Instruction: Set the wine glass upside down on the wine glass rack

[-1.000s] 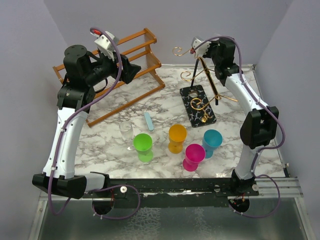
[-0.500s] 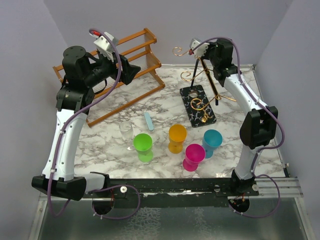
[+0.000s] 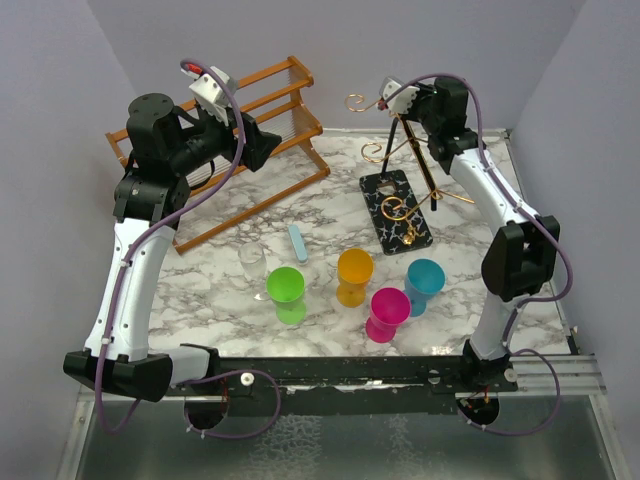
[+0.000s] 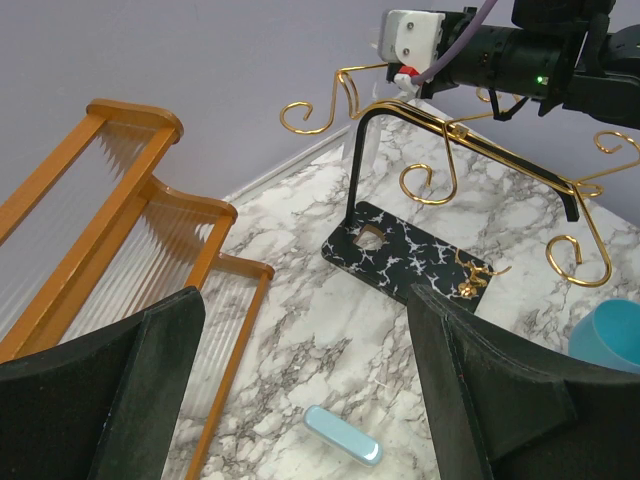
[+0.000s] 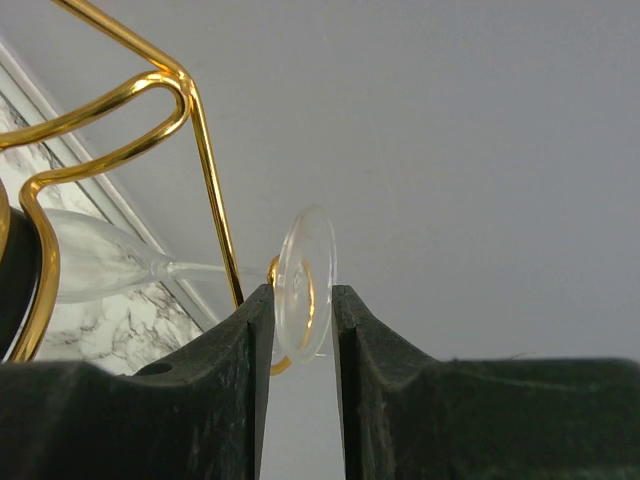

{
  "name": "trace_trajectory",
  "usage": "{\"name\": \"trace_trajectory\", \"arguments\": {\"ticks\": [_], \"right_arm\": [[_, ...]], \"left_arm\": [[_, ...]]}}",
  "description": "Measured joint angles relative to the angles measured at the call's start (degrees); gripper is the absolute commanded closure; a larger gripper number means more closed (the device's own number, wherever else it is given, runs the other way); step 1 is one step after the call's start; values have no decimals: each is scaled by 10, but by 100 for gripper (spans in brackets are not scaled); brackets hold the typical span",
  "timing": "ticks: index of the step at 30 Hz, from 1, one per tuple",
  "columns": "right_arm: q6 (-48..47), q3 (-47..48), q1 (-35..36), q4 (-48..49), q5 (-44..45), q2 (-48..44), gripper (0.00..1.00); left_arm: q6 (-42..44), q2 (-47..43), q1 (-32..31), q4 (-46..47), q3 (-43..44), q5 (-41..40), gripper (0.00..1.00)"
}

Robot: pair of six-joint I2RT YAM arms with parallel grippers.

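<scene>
The wine glass rack (image 3: 397,210) stands at the back right, with gold wire arms on a slanted black post and a black veined base; it also shows in the left wrist view (image 4: 420,250). My right gripper (image 3: 384,104) is up at the rack's top arm. In the right wrist view its fingers (image 5: 300,330) are opening around the clear foot of the wine glass (image 5: 305,285). The stem runs left past a gold wire (image 5: 215,200) to the bowl (image 5: 90,265). My left gripper (image 3: 265,145) is open and empty, held high over the wooden rack.
A brown wooden slatted rack (image 3: 290,95) stands at the back left. A light blue bar (image 3: 297,243), a clear tumbler (image 3: 251,262) and green (image 3: 285,290), orange (image 3: 354,272), pink (image 3: 387,310) and blue (image 3: 424,282) cups stand on the marble table.
My right gripper has shifted very slightly at the rack's top arm with the glass foot in it. The left arm has hardly moved.
</scene>
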Motion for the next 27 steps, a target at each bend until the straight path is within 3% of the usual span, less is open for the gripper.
{"name": "trace_trajectory", "arguments": {"ticks": [27], "right_arm": [[118,7,6,-61,-120,-43,59]], "left_arm": [[23,-15,0,-9,-30,-17,14]]}}
